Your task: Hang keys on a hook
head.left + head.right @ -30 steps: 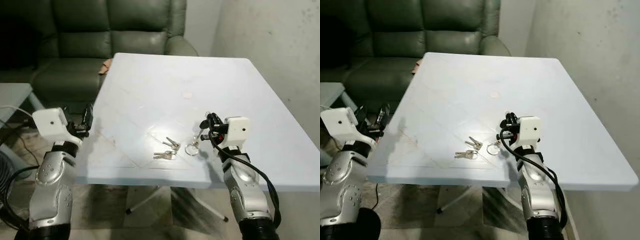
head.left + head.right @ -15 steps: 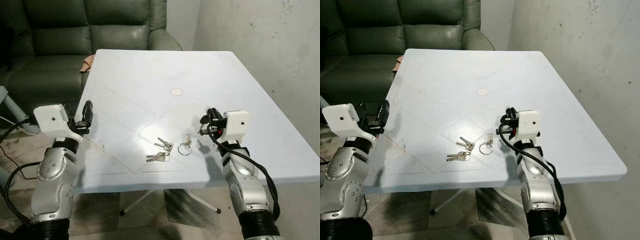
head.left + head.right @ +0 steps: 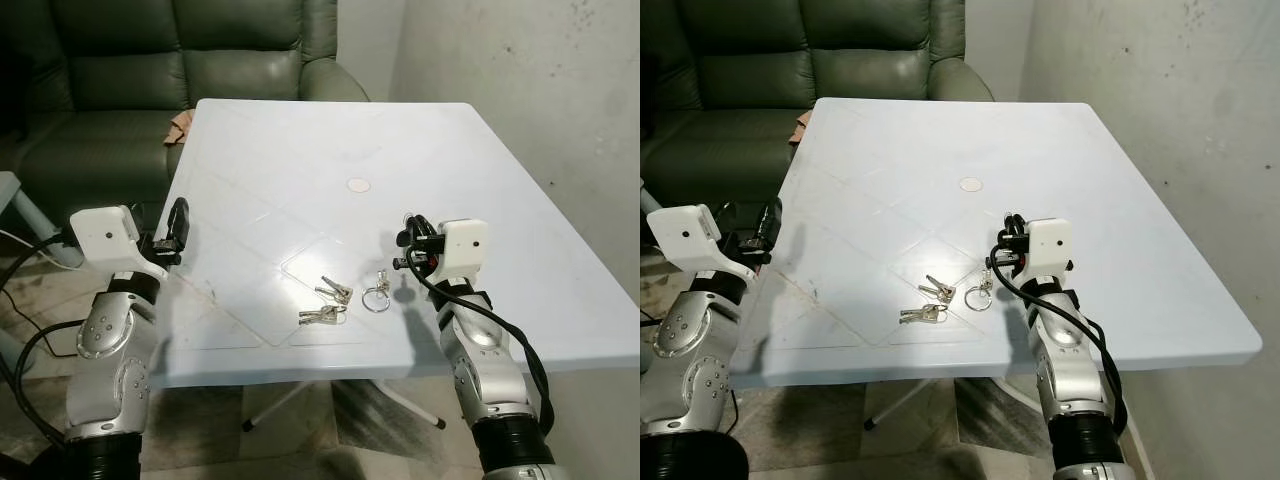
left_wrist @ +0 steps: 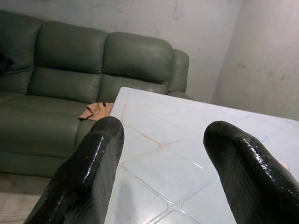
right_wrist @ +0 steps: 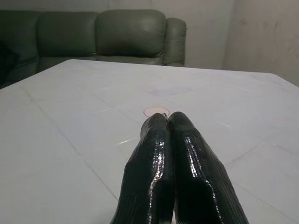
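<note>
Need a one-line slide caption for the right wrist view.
Right end effector shut on a small key ring above the white table, green sofa beyond.

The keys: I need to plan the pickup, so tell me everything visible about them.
The keys are small, silvery metal, lying flat on the white table near its front edge. Two little bunches lie close together, with a separate round ring just to their right. Nothing grips these. The right gripper, fingers shut on another, black-headed key, hovers just right of the ring.
</note>
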You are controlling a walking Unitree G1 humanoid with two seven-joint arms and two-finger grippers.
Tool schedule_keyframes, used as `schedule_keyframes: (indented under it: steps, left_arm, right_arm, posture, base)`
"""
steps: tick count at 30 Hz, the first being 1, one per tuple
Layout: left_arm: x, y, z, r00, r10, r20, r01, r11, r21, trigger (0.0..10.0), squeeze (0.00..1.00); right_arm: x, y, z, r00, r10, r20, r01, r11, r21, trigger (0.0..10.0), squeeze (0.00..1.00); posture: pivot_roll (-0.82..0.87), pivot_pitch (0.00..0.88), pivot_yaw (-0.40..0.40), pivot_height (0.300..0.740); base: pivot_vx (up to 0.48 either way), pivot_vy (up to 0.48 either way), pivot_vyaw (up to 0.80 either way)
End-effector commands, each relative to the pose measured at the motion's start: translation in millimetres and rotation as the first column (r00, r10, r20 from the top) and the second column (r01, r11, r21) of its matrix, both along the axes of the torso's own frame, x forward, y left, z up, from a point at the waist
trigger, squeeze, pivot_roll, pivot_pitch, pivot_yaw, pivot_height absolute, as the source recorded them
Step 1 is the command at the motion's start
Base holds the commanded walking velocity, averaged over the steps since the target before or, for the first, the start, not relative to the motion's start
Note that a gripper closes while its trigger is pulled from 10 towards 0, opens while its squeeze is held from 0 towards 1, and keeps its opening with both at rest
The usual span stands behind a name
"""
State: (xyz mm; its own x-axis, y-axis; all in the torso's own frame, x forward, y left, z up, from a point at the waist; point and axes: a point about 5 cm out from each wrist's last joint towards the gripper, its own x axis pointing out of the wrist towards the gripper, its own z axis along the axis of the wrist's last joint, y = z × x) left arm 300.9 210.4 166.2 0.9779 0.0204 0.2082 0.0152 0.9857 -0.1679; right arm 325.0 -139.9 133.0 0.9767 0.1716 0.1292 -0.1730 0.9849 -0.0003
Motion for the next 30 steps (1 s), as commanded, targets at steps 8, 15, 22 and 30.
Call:
schedule_keyframes:
  steps: [8, 15, 22, 30]
  left_arm:
    - [4.6, -4.9, 1.2, 1.000, -0.018, 0.005, 0.018, 0.999, 0.028, 10.0, 0.00]
    - [3.5, -6.3, 0.8, 1.000, -0.030, 0.003, 0.030, 0.998, 0.055, 10.0, 0.00]
    - [4.2, -7.1, -0.4, 0.999, -0.038, -0.002, 0.038, 0.998, 0.043, 10.0, 0.00]
    - [5.9, -6.6, -4.0, 1.000, -0.013, -0.021, 0.014, 0.999, 0.032, 10.0, 0.00]
  right_arm:
    - [2.1, 2.0, 5.5, 1.000, 0.005, 0.028, -0.005, 1.000, -0.015, 10.0, 0.00]
    - [1.1, 2.5, 4.9, 1.000, 0.007, 0.028, -0.006, 1.000, -0.019, 10.0, 0.00]
    - [1.2, 2.4, 4.9, 1.000, 0.009, 0.028, -0.009, 1.000, -0.022, 10.0, 0.00]
    - [1.0, 2.3, 4.6, 1.000, 0.010, 0.028, -0.010, 1.000, -0.024, 10.0, 0.00]
  posture:
    - [-0.10, 0.000, -0.009, 0.724]
    - [-0.10, 0.000, -0.009, 0.724]
    - [-0.11, 0.000, -0.014, 0.724]
    - [-0.11, 0.000, -0.015, 0.724]
  base:
    - [0.000, 0.171, -0.74]
    - [0.000, 0.000, -0.73]
    - [0.000, -0.133, -0.73]
    - [0.000, -0.315, -0.72]
